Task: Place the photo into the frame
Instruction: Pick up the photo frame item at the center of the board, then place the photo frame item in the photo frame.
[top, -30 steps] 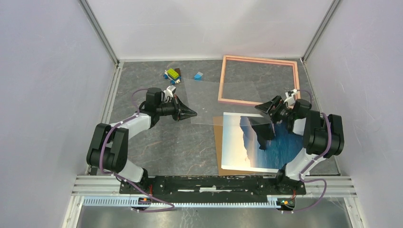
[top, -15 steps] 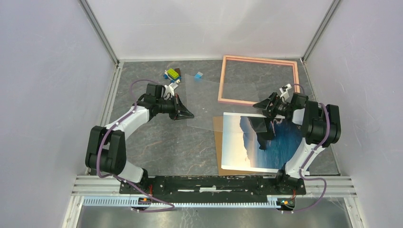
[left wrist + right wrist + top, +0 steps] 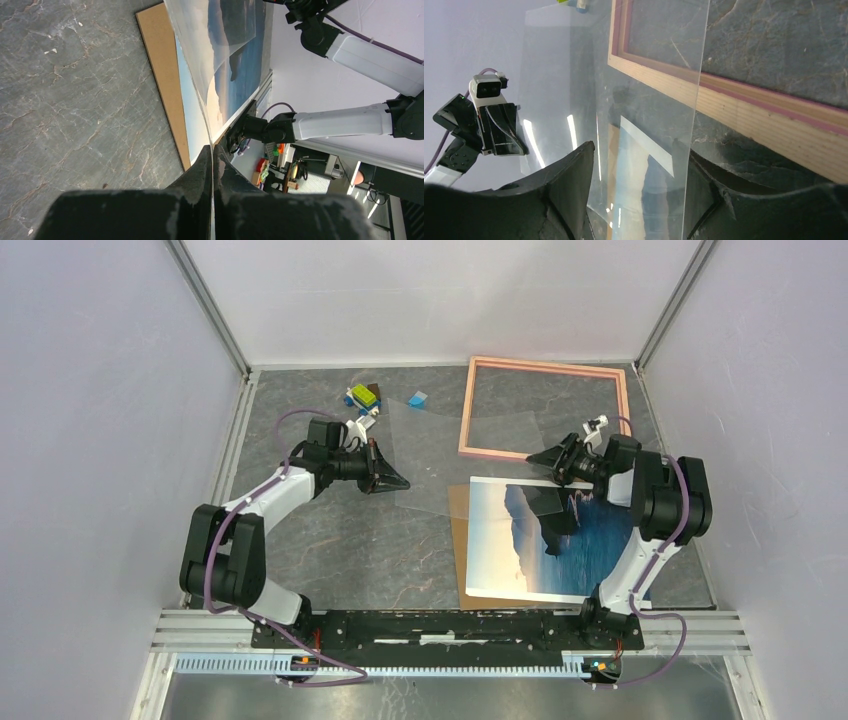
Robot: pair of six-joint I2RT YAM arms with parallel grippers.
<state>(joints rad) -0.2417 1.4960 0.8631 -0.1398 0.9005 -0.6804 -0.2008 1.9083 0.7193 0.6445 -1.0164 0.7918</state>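
Left arm and right arm: white links, black joints; purple cables; black jaws; perhaps orange lights at bases.

Likely lab: walled test enclosure

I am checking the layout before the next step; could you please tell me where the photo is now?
In the top view, the photo lies flat on the brown board, right of centre, just on the near side of the pink frame.
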